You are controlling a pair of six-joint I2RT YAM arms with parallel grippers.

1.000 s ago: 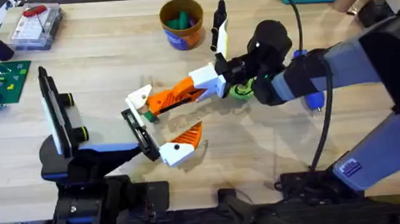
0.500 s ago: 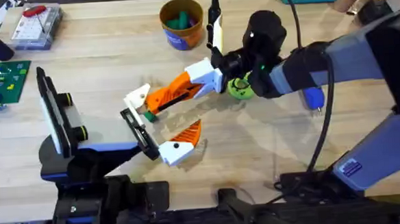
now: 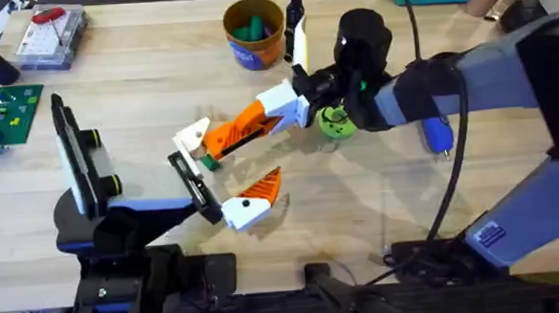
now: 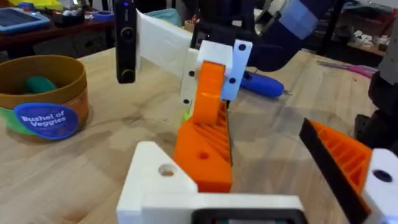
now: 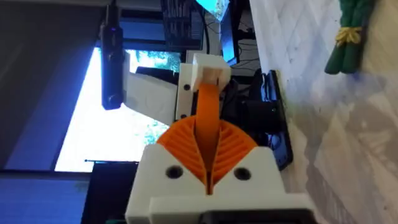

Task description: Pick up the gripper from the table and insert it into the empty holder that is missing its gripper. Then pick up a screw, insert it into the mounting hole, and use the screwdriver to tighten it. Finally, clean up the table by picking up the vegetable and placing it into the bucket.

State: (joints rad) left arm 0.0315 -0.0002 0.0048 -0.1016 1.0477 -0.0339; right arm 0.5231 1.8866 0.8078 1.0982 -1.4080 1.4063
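Jaws of the right gripper (image 3: 219, 143) are clamped on the orange ribbed wedge of the gripper (image 3: 194, 134), the loose finger. Its orange base sticks out past their tips, clear of the bench (image 3: 142, 97).

The loose finger's long axis runs along the right arm's reach, base leading, slanting from the bench's middle down toward the left arm's base. The holder (image 3: 194, 186), a white bracket with an empty screw hole at the end of the black-and-blue left arm, lies right at that orange base and a little nearer the camera. Whether base and holder touch cannot be told.

The left gripper (image 3: 222, 196) is spread. Its one mounted finger (image 3: 248, 204), white with a black dot, stands well apart from the bare holder.

The right arm stretches in from the right, low over the bench, wrist tilted down toward the holder. By my judgement the insertion turns on lining the base's hole up with the holder.

The dark green vegetable (image 3: 335, 123) lies on the bench by the holder. The bucket (image 3: 254, 33) stands near the far edge.
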